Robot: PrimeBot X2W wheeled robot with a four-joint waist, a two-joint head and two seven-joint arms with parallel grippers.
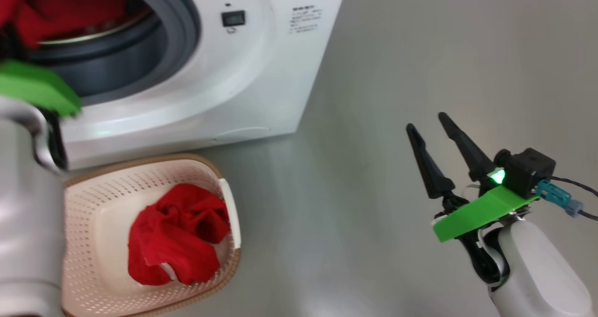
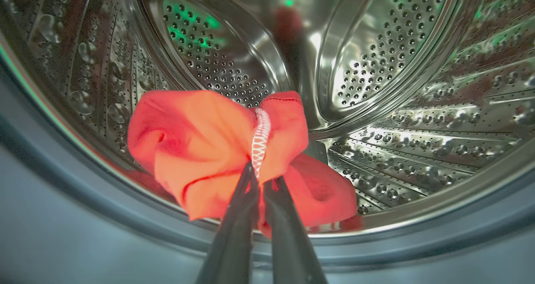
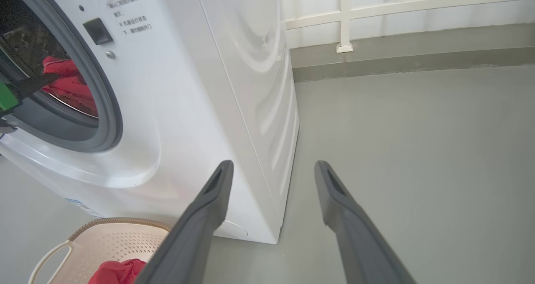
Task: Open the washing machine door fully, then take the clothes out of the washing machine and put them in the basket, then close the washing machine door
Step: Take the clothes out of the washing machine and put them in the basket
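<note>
The left gripper (image 2: pixel 262 174) is pinching a crumpled red garment (image 2: pixel 196 150) inside the perforated steel drum (image 2: pixel 397 45) of the washing machine (image 1: pixel 261 74). A second red garment (image 1: pixel 177 240) is lying bunched in the perforated cream basket (image 1: pixel 140 161); the right gripper (image 1: pixel 427 122) is holding its fingers spread, empty.

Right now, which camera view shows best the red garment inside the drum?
The left wrist view: the red garment sits central and sharp, pinched by the left hand. The head view shows it blurred; the right wrist view, a small part.
</note>
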